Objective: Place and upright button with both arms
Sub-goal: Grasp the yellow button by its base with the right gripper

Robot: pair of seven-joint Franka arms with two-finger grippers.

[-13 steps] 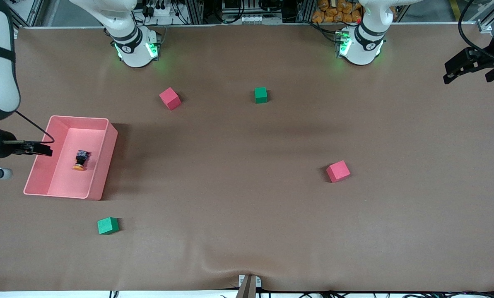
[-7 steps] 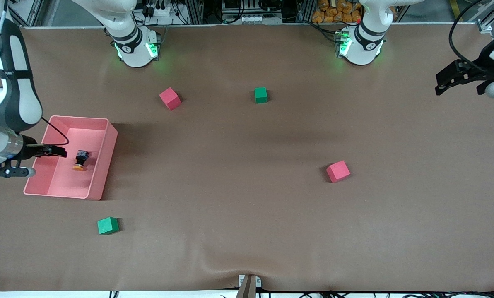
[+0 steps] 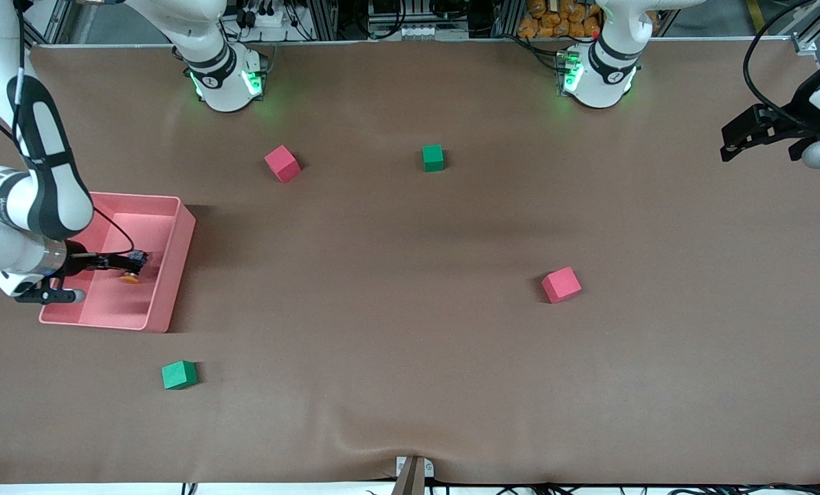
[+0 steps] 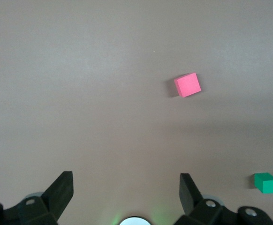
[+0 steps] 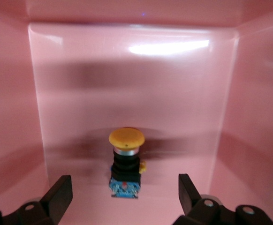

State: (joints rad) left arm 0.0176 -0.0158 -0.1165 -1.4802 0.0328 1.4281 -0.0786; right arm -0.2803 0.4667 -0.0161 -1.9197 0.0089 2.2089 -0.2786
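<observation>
Step in hand, as judged: the approach to pick up, the first part of the task. The button [image 3: 133, 269] lies on its side on the floor of the pink bin [image 3: 176, 268], which stands on the table [image 3: 410, 344] toward the right arm's end. Its orange cap points toward the front camera and its black body away from it. In the right wrist view the button [image 5: 125, 161] sits between the two fingertips, in line with the opening and touching neither.

The right claw [image 3: 119, 261] is inside the bin, its tips still above the button, and stands wide with nothing in it. The right wrist view confirms the wide stance, one fingertip [image 5: 59, 190] showing at each side of the picture.

The left claw [image 3: 743, 132] hangs over bare table at the left arm's end, well apart from the bin. It too is wide and empty [image 4: 127, 192]; this arm waits.

Other items, none involved: two red cubes [image 3: 282, 163] [image 3: 561, 284] and two green cubes [image 3: 433, 157] [image 3: 179, 375], all on the table outside the bin.

The next move, in my judgement, calls for the right claw to advance until the black body sits squarely between the fingers, then close on the body and not on the domed cap. The bin walls stand close on either side, so the lift should go straight up. Uprighting will probably need a handover to the left arm.
</observation>
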